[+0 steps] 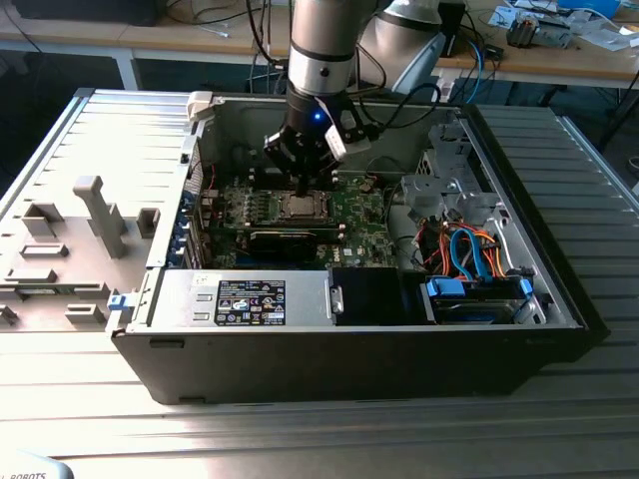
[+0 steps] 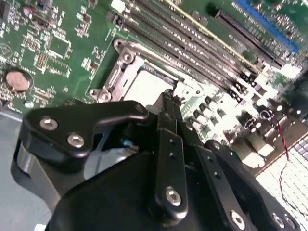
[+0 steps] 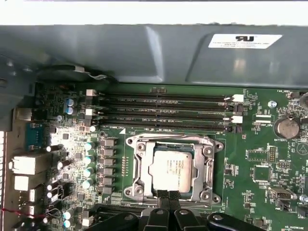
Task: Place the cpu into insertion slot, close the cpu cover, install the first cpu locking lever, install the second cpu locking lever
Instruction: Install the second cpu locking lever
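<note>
In the exterior view the black gripper [image 1: 303,183] hangs directly over the small square dull-silver cpu [image 1: 298,208] lying in the silvery-rimmed insertion slot [image 1: 279,207]. In the first wrist view the jaws look pressed together, holding nothing, just at the cpu's [image 3: 170,169] edge, inside the thin silvery cpu cover [image 3: 139,166].

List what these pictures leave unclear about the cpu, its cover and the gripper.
- The cpu: its near edge is hidden behind the gripper in the first wrist view.
- The cpu cover: latched or just resting, too fine to tell in both wrist views.
- Locking levers: not distinguishable from the cover's frame.
- The insertion slot: partly blocked by the gripper in the exterior view.
</note>
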Robot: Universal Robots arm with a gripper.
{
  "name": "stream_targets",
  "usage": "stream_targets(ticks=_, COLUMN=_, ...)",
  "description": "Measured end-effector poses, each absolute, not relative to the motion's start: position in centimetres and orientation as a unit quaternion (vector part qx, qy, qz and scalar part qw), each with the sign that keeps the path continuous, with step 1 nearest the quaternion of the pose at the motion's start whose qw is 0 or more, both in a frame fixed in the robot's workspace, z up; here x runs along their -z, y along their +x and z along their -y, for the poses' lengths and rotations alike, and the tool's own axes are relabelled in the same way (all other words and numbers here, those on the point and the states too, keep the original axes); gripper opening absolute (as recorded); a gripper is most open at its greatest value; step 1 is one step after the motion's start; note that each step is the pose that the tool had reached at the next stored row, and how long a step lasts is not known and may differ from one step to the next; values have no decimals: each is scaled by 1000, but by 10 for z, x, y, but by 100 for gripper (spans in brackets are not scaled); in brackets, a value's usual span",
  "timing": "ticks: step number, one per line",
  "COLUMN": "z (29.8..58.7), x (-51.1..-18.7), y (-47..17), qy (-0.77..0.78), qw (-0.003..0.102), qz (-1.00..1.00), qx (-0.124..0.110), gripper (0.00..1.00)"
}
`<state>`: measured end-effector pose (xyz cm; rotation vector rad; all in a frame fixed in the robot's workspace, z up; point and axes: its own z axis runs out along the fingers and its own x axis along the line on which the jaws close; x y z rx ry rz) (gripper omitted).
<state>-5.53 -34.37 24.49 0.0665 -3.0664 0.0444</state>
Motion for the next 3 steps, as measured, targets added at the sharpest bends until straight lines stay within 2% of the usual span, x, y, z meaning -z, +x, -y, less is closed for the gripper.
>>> stream_targets(ticks=3, z=344, x=-245, y=-55, qy=22, qw=37, qz=999, qx=-14, gripper=11)
